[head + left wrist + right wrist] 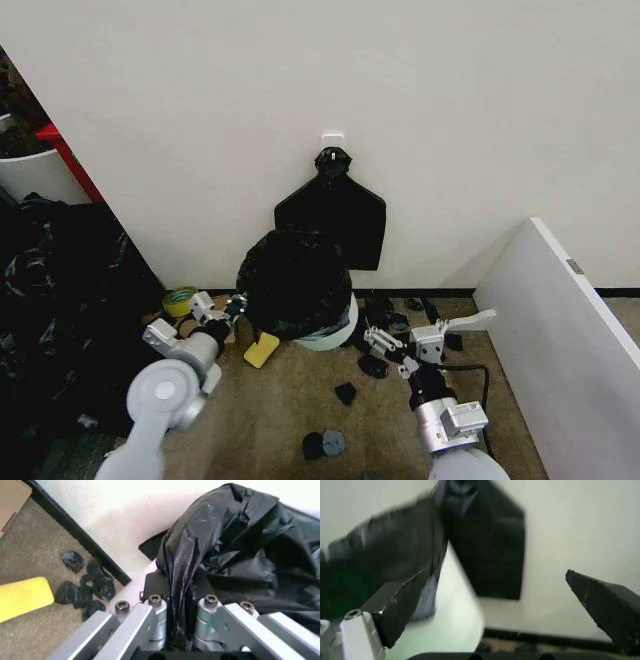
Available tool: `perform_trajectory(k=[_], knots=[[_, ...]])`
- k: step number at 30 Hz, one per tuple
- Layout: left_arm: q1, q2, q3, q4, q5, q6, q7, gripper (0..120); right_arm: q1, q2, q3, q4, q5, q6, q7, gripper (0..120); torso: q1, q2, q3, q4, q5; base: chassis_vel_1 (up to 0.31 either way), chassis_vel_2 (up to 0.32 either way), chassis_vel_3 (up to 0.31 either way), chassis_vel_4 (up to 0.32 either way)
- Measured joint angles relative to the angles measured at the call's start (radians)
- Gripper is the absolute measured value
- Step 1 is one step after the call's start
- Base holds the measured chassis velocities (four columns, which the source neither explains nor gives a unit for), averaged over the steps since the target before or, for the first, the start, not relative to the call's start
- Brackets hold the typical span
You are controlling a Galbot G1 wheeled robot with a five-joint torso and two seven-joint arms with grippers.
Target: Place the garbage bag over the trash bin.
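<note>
- We see the bag [293,280] draped over the top of the bin [335,330], which stands on the floor against the wall
- Most of the bin is covered; a strip of its pale side shows low down on our right
- Our left gripper [180,609] is at the left side of the bag, and its jaws are pinched on a bunched fold of the black plastic
- Our right gripper [500,603] is just beside the bin on the right, with its jaws spread wide and nothing between them
- We think the bag is very light, thin and floppy, so it will sag and crumple and will not keep a shape by itself
- The plastic looks shiny and smooth, so we think it could slip out of a loose pinch
- It could also rip if we tug hard, so gentle pulls seem best
- A good place to hold looks like the bag's edge, where it hangs down by the bin's side, one hold on each side
- A bunched fold gives more to grip than one thin layer
- Another black bag [335,215] hangs from a hook [332,137] on the wall behind, and small black scraps [345,393] lie on the floor
</note>
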Motion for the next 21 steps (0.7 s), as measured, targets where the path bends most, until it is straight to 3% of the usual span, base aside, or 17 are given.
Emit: perform_trajectory(k=[12, 21], knots=[[0.059, 0.004, -0.029, -0.144, -0.067, 0.069, -0.053, 5, 0.028, 0.06, -0.039, -0.143, 0.008, 0.145, -0.231, 100, 0.0, 0.0, 0.0, 0.0001, -0.0001, 0.0, 0.0, 0.0, 0.0], [0.082, 0.011, -0.023, -0.185, -0.067, 0.072, -0.06, 5, 0.004, 0.062, 0.024, -0.203, -0.264, 0.218, -0.245, 100, 0.0, 0.0, 0.0, 0.0, -0.0001, 0.0, 0.0, 0.0, 0.0]])
